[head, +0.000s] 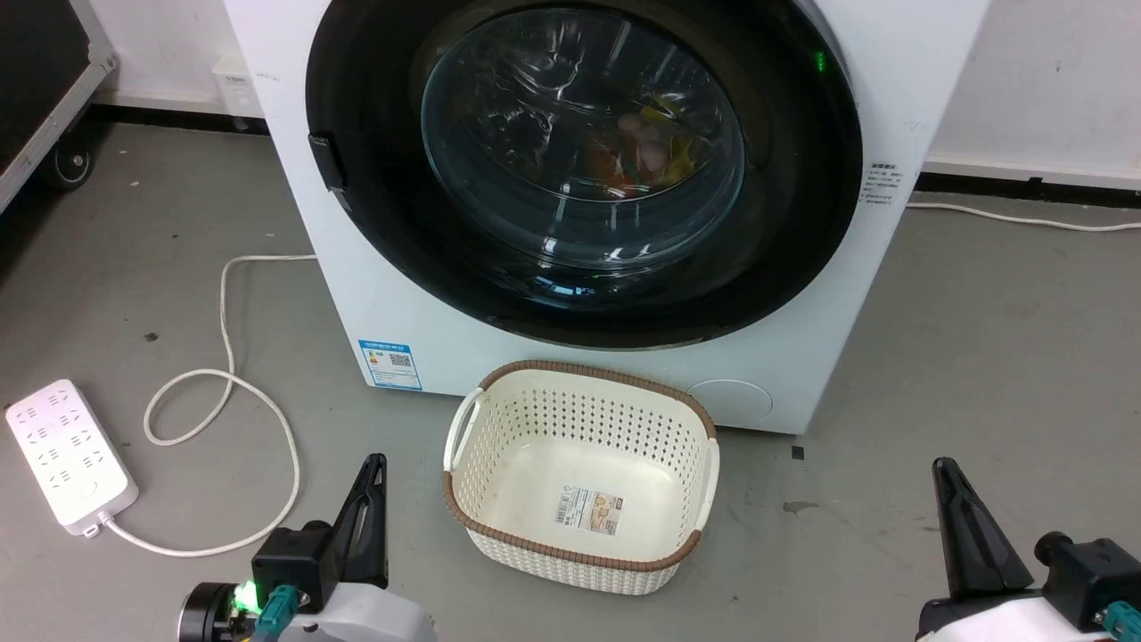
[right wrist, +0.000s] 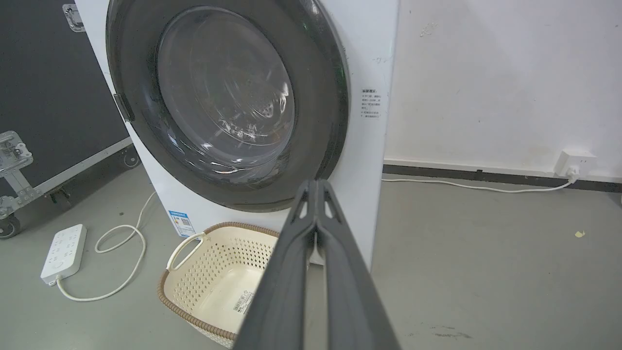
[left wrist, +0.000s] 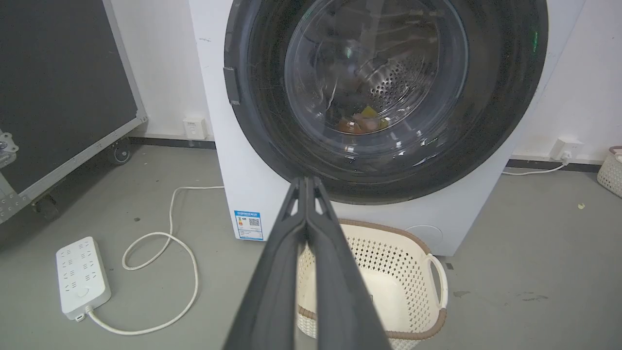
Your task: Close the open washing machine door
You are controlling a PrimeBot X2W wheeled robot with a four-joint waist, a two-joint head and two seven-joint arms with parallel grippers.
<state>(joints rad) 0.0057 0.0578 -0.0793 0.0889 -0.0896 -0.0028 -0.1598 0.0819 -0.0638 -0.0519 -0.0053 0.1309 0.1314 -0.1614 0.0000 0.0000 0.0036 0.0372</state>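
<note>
My left pincer [head: 374, 473] and right pincer [head: 948, 477], long dark tapered fingers [left wrist: 335, 272], black wrist blocks [head: 299, 557], pale forearm shells [head: 374, 620], teal cable plugs [head: 278, 606], green lamp [head: 245, 593] lower left

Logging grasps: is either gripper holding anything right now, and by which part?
Nothing is held: left gripper and right gripper are both shut and empty.

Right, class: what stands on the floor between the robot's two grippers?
In the head view, a cream perforated basket stands between the left gripper and the right gripper.
</note>
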